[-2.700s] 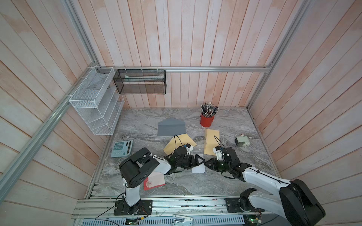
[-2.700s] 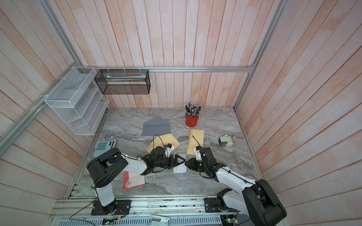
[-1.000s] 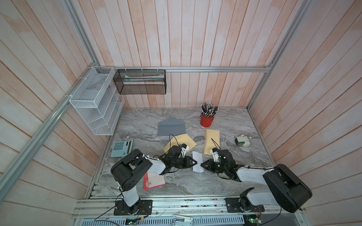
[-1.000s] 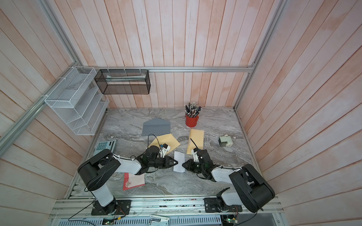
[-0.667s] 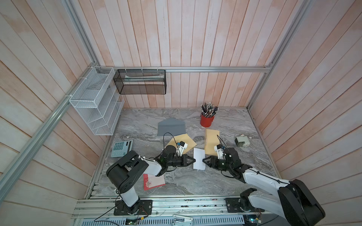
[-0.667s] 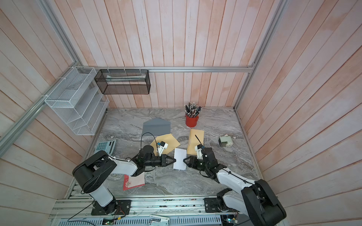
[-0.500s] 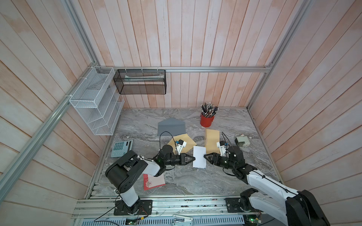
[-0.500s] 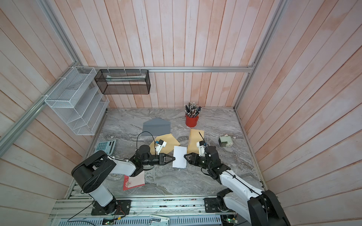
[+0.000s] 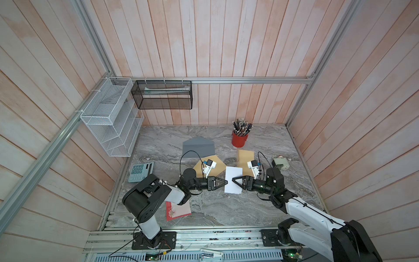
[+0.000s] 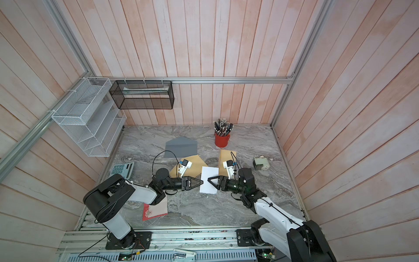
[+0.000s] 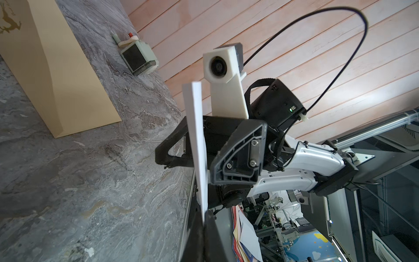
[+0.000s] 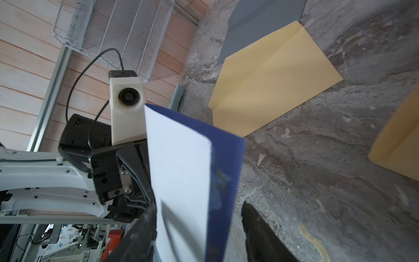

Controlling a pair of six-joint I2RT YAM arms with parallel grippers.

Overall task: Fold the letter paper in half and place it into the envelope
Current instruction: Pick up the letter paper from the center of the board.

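Note:
The folded letter paper (image 9: 234,174), white with a blue back (image 12: 226,172), hangs on edge well above the table between my two grippers. My left gripper (image 9: 225,182) is shut on its left edge, with the jaws pinching the sheet in the left wrist view (image 11: 205,212). My right gripper (image 9: 233,180) is open, its fingers (image 12: 256,226) standing apart on either side of the paper without pressing it. A tan envelope (image 9: 215,164) lies behind the left gripper. A second tan envelope (image 9: 245,156) and a grey envelope (image 9: 198,147) lie farther back.
A red pencil cup (image 9: 239,138) stands at the back. A small green sharpener (image 9: 280,163) sits right of my right arm. A calculator (image 9: 140,171) lies at the left edge and a red card (image 9: 178,209) lies under my left arm. Wire racks (image 9: 108,118) hang on the left wall.
The paper has moved a little toward the back with both grippers. My left gripper has shut on its edge and my right gripper has opened around it.

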